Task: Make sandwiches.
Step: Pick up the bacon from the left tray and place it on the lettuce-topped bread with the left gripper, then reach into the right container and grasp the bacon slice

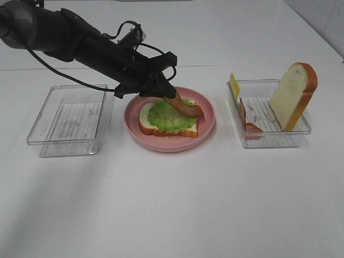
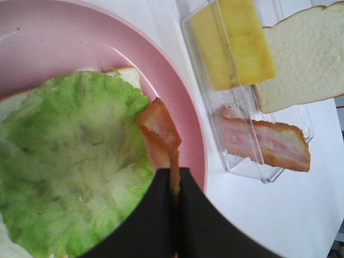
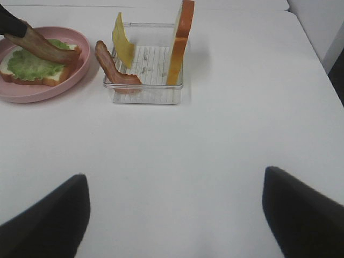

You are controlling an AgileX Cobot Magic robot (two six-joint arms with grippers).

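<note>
Exterior high view, items as we found them.

- Plate (image 1: 208,128): mid-table, between two trays. On it lay the base slice (image 1: 146,127), with lettuce (image 1: 167,118) spread over it.
- Left gripper (image 1: 163,97): over the plate's far rim. Its fingers were pressed together on one end of a bacon strip (image 1: 187,108), whose free end rested on the lettuce toward the plate's right rim.
- Right tray (image 1: 302,130): toward the table's right edge. Spare bacon (image 1: 249,123) leaned at its left wall, cheese (image 1: 234,85) stood at its far-left corner, and an upright slice (image 1: 294,94) leaned at its right end.
- Left tray (image 1: 64,122): toward the table's left edge. We could see nothing in it.
- Right gripper (image 3: 174,174): near the table's front edge, fingers spread wide, holding nothing.

Step in hand, as we judged it: laying bacon on the lettuce. The next move called for lowering the strip flat, parting the fingers, and lifting clear without dragging the leaf.
</note>
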